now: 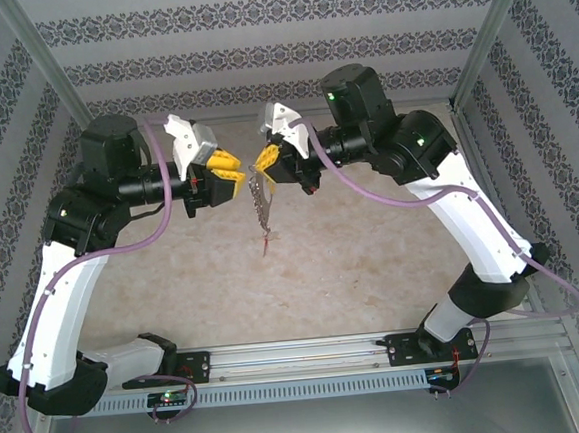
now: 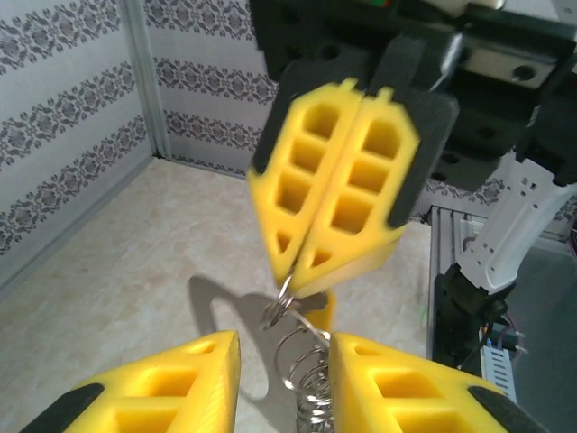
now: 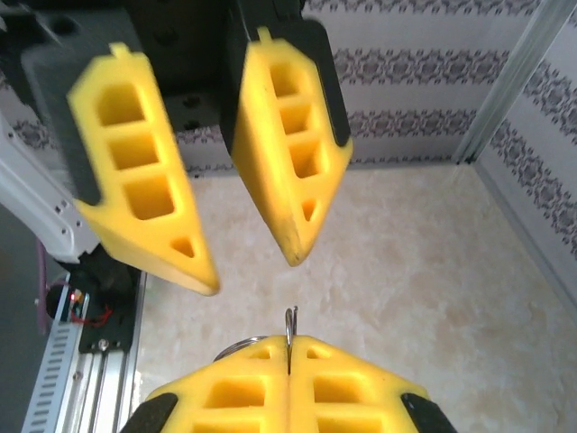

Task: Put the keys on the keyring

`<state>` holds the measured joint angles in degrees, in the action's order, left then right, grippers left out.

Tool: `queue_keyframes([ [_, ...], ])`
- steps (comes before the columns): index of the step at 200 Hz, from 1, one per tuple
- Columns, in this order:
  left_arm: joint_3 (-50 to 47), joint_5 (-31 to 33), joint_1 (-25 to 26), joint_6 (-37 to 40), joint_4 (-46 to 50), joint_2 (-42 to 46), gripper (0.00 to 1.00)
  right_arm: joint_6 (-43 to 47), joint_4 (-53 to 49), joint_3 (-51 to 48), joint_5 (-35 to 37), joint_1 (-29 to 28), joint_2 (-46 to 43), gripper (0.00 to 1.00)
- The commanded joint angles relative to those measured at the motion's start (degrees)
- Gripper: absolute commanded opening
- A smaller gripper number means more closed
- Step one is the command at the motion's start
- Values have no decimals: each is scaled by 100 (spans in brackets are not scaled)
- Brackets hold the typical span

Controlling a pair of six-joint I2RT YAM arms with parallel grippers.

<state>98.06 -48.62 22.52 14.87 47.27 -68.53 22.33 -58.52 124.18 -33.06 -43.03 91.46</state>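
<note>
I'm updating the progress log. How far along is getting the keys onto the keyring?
Done: the keyring is up off the table, pinched in the shut right end effector, its red tag dangling. In hand: the left end effector stands open beside the ring, with nothing clamped. Left: I cannot tell whether a key is threaded on; that needs checking.

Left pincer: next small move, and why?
Probably ease the left pincer forward to the keyring's top loop and close on it. Its fingers stand apart just short of the dangling chain, gripping nothing, while the right pincer is shut on the top loop and carries it above the table. Moving in level should avoid a snag.
</note>
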Motion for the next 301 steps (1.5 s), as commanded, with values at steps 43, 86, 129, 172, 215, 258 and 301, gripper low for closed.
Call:
queue_keyframes([
  [43, 355, 299, 291, 552, 573, -328, 31, 369, -276, 238, 8, -153, 48, 0],
  [86, 369, 400, 306, 634, 610, -457, 29, 377, -249, 165, -82, -181, 29, 0],
  [129, 366, 152, 312, 638, 508, -512, 16, 378, -226, 185, -93, -197, 96, 0],
  [172, 206, -298, 308, 379, 105, -463, 0, 402, -229, 195, -97, -192, 144, 0],
  [215, 55, -395, 300, 212, -175, -360, 0, 404, -201, 138, -6, -196, 144, 0],
  [258, -228, -547, 86, -97, -673, -192, 0, 30, 351, -338, 92, -78, -144, 31],
  [301, -484, -930, -264, -543, -1298, -50, 0, -646, 1139, -970, -237, 246, -574, 34],
])
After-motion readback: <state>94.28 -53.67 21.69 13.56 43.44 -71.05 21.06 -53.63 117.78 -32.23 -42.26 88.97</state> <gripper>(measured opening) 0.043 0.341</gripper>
